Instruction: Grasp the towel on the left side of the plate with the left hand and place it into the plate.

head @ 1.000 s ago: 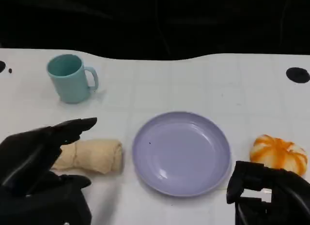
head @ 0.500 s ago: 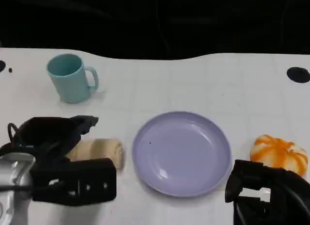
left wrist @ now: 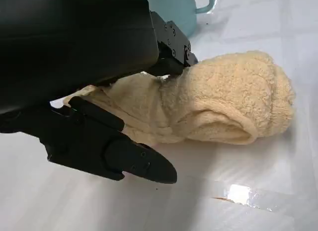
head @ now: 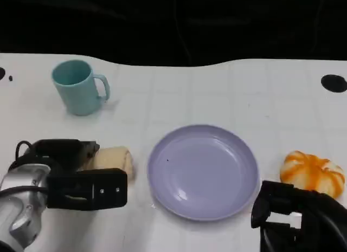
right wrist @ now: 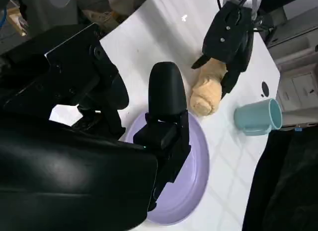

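White table [head: 217, 89], left hand [head: 70, 173] open around rolled towel [head: 111, 159] (beside plate [head: 203, 170]), fingers either side

No readable text, label, brand or number shows on anything.

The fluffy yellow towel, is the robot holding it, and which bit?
The left hand has its fingers open around one end of the rolled beige terry towel, which lies on the white table. The right hand holds nothing.
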`<state>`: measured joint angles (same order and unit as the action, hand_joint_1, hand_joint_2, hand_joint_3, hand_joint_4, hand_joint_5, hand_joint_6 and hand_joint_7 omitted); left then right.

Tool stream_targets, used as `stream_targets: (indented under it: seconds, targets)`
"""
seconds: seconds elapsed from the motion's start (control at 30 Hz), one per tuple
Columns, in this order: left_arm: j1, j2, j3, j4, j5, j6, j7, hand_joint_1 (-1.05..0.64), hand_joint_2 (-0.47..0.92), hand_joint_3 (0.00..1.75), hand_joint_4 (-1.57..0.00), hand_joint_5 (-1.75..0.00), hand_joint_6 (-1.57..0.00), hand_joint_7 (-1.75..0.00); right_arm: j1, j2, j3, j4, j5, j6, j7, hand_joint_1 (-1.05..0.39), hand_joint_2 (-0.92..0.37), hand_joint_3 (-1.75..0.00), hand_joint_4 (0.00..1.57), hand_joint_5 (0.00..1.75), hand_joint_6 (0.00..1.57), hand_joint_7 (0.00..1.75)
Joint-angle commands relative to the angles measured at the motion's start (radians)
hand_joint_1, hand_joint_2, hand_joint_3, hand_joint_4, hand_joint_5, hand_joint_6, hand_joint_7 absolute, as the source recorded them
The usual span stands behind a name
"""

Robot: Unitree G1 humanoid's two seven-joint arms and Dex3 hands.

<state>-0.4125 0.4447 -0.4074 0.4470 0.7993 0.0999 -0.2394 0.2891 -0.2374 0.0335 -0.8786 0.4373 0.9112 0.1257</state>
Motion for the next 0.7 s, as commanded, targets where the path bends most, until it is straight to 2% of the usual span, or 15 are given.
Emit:
stream_targets:
  seconds: [0.03, 0.07, 0.1, 0.13, 0.17, 0.2, 0.23, 0.3, 0.4, 0.63, 0.7]
  targets:
    - [0.041, -0.022, -0.005, 0.077, -0.041, -0.066, 0.106, -0.26, 0.92, 0.22, -0.77, -0.67, -0.88, -0.1, 0.016, -0.003, -0.02, -0.021, 0.01, -0.012, 0.003, 0.06, -0.5, -1.46, 0.82, 1.75, 0.68, 1.64]
    - [0.045, -0.023, -0.003, 0.088, -0.047, -0.085, 0.14, -0.24, 0.92, 0.24, -0.82, -0.71, -0.96, -0.11, 0.018, -0.002, -0.022, -0.023, 0.012, -0.012, 0.003, 0.06, -0.5, -1.46, 0.82, 1.75, 0.68, 1.64]
    - [0.054, -0.021, -0.001, 0.095, -0.047, -0.109, 0.191, -0.24, 0.92, 0.23, -0.86, -0.83, -1.07, -0.14, 0.019, -0.002, -0.023, -0.025, 0.013, -0.007, 0.001, 0.06, -0.5, -1.46, 0.82, 1.75, 0.68, 1.64]
    - [0.061, -0.02, 0.001, 0.097, -0.046, -0.127, 0.235, -0.24, 0.92, 0.19, -0.8, -1.31, -1.1, -0.41, 0.021, -0.003, -0.026, -0.025, 0.014, -0.006, 0.001, 0.06, -0.5, -1.45, 0.82, 1.75, 0.68, 1.63]
    - [0.07, -0.017, 0.004, 0.092, -0.044, -0.135, 0.266, -0.24, 0.92, 0.18, -0.78, -1.52, -0.97, -0.81, 0.022, -0.006, -0.028, -0.026, 0.015, -0.006, 0.003, 0.06, -0.51, -1.44, 0.82, 1.75, 0.68, 1.63]
    - [0.08, -0.014, 0.012, 0.073, -0.044, -0.133, 0.284, -0.24, 0.92, 0.18, -0.78, -1.63, -0.83, -1.17, 0.022, -0.01, -0.03, -0.026, 0.017, -0.009, 0.007, 0.06, -0.51, -1.44, 0.81, 1.75, 0.68, 1.63]
    - [0.089, -0.012, 0.021, 0.056, -0.048, -0.135, 0.302, -0.24, 0.92, 0.2, -0.77, -1.7, -0.69, -1.43, 0.022, -0.014, -0.033, -0.025, 0.018, -0.01, 0.012, 0.06, -0.51, -1.43, 0.81, 1.75, 0.68, 1.63]
    - [0.112, -0.006, 0.046, 0.016, -0.058, -0.148, 0.347, -0.23, 0.92, 0.19, -0.81, -1.73, -0.59, -1.65, 0.018, -0.023, -0.038, -0.02, 0.017, -0.012, 0.022, 0.05, -0.5, -1.43, 0.81, 1.75, 0.68, 1.62]
    - [0.136, 0.004, 0.069, -0.037, -0.07, -0.146, 0.357, -0.24, 0.92, 0.23, -0.83, -1.75, -0.56, -1.74, 0.014, -0.023, -0.047, -0.014, 0.022, -0.007, 0.028, 0.05, -0.49, -1.43, 0.81, 1.75, 0.67, 1.62]
    - [0.186, 0.021, 0.133, -0.195, -0.081, -0.147, 0.366, -0.23, 0.91, 0.32, -0.84, -1.75, -0.58, -1.75, 0.018, -0.025, -0.052, -0.001, 0.015, -0.024, 0.045, 0.07, -0.5, -1.45, 0.81, 1.75, 0.67, 1.62]
    - [0.195, 0.018, 0.143, -0.232, -0.08, -0.132, 0.36, -0.23, 0.78, 0.58, -0.84, -1.75, -0.57, -1.75, 0.02, -0.027, -0.05, 0.0, 0.009, -0.032, 0.048, 0.07, -0.51, -1.45, 0.82, 1.75, 0.67, 1.63]
